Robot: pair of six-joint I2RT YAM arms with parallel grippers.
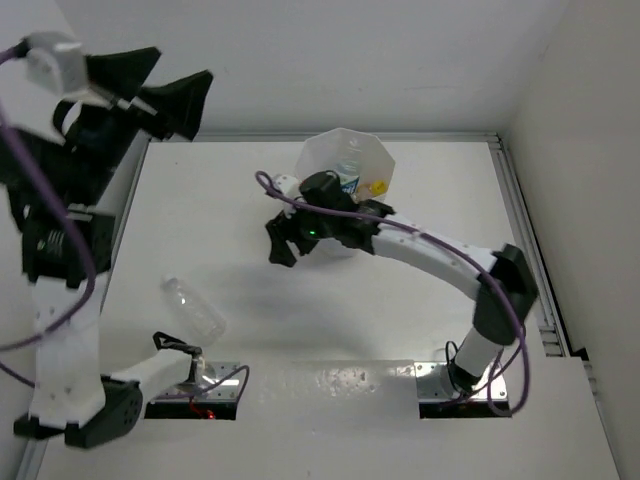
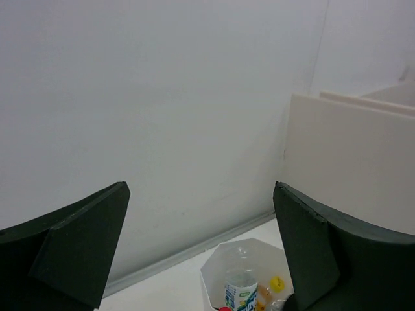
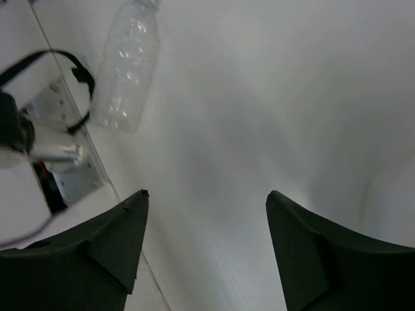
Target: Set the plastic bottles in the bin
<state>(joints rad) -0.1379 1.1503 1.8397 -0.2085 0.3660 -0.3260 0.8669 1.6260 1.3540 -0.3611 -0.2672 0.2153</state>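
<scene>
The white faceted bin [image 1: 325, 152] stands at the table's far middle. It holds a bottle with a blue and green label [image 1: 350, 181] and a yellow cap [image 1: 378, 186]. The left wrist view shows the bin [image 2: 211, 275] from above, with the labelled bottle [image 2: 240, 291] and yellow cap [image 2: 277, 283] inside. A plain clear bottle [image 1: 193, 305] lies on the table at the near left; it also shows in the right wrist view [image 3: 126, 65]. My right gripper [image 1: 278, 238] [image 3: 207, 194] is open and empty, just left of the bin's front. My left gripper [image 1: 165, 88] [image 2: 201, 194] is open and empty, raised high at the far left.
The left arm's metal base plate [image 1: 215, 385] and its cables lie near the plain bottle, also seen in the right wrist view [image 3: 61, 162]. White walls close the table at the back and right. A rail [image 1: 525, 240] runs along the right edge.
</scene>
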